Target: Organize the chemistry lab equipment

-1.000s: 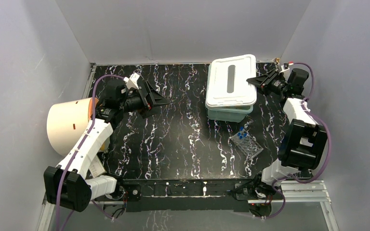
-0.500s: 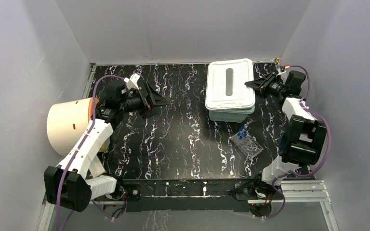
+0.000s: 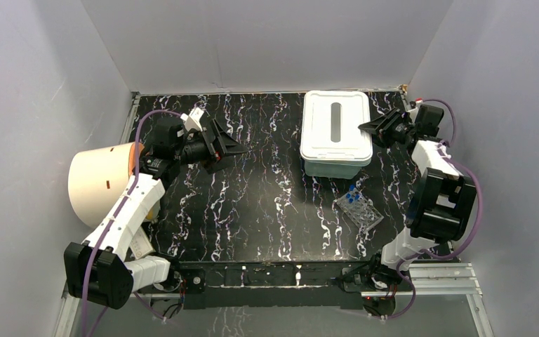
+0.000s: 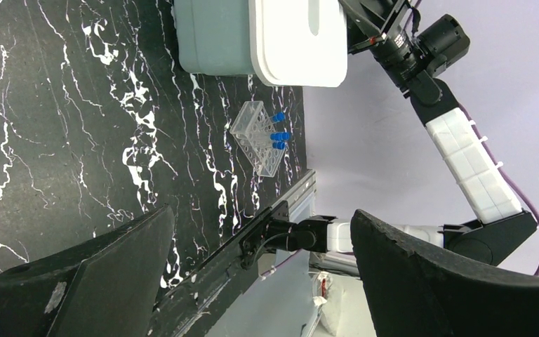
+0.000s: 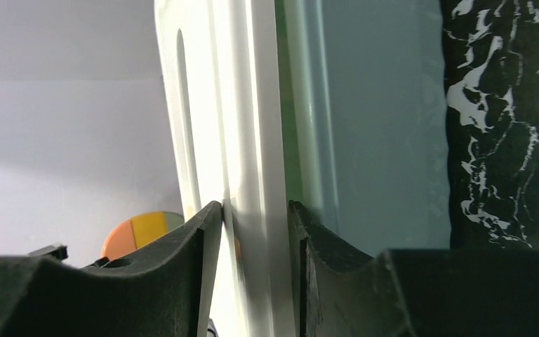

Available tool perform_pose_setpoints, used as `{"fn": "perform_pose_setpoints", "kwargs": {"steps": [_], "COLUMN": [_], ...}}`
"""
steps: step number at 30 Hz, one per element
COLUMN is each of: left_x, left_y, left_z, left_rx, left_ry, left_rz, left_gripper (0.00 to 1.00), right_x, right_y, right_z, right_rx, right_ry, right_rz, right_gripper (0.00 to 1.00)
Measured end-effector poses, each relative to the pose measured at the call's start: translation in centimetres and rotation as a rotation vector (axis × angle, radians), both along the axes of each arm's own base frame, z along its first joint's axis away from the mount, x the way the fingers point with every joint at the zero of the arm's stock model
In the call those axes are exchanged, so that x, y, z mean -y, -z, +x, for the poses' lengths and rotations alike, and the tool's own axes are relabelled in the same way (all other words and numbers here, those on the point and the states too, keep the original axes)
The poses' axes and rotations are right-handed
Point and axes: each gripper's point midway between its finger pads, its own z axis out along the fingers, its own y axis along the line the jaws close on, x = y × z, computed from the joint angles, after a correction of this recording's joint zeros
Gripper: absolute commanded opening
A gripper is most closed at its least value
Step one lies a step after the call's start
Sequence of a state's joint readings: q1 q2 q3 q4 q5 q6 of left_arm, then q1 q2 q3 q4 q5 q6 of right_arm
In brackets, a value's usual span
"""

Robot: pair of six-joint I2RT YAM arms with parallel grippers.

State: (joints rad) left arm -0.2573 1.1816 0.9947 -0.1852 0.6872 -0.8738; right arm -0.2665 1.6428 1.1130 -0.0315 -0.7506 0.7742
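One white lid (image 3: 335, 124), one pale green bin (image 3: 335, 167), one cream cylinder (image 3: 98, 184), and one clear tube rack (image 3: 359, 213) holding a few blue-capped tubes (image 3: 352, 195), too small to count. The rack lies on the surface just in front of the bin, toward the right. A second ago the lid sat askew; now it is nearly square on the bin, its right edge still raised. The right jaws flank the lid's rim; whether they pinch it I cannot tell. The left jaws gape wide, empty, unmoved. Black white-veined surface (image 3: 267, 203), grey walls (image 3: 253, 42).
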Motion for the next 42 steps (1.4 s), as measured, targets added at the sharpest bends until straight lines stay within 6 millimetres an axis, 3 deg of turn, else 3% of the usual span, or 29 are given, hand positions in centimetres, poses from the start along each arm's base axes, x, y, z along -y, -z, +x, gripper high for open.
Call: {"fn": "perform_pose_setpoints", "kwargs": {"steps": [4, 11, 17, 25, 29, 42], "left_x": [-0.1, -0.1, 0.0, 0.1, 0.3, 1.2], "left_y": [0.2, 0.9, 1.1, 1.2, 1.3, 1.8], "left_z": [0.2, 1.2, 1.7, 1.8, 1.7, 1.3], "left_rx": [-0.005, -0.035, -0.043, -0.045, -0.05, -0.068], "left_ry": [-0.013, -0.029, -0.033, -0.03, -0.025, 0.001], "left_rz": [0.009, 0.026, 0.031, 0.031, 0.033, 0.034], "left_gripper": [0.96, 0.96, 0.96, 0.96, 0.96, 0.96], "right_x": [0.6, 2.7, 4.3, 4.0, 3.6, 4.1], "right_y": [0.0, -1.6, -2.5, -1.6, -0.9, 1.6], "right_z": [0.0, -0.1, -0.4, -1.4, -1.5, -2.2], "right_rx": [-0.014, 0.004, 0.019, 0.022, 0.017, -0.06], "right_ry": [0.034, 0.132, 0.181, 0.099, 0.061, 0.072], "right_rz": [-0.047, -0.178, -0.298, -0.359, -0.353, -0.375], "right_gripper": [0.51, 0.58, 0.74, 0.75, 0.72, 0.46]}}
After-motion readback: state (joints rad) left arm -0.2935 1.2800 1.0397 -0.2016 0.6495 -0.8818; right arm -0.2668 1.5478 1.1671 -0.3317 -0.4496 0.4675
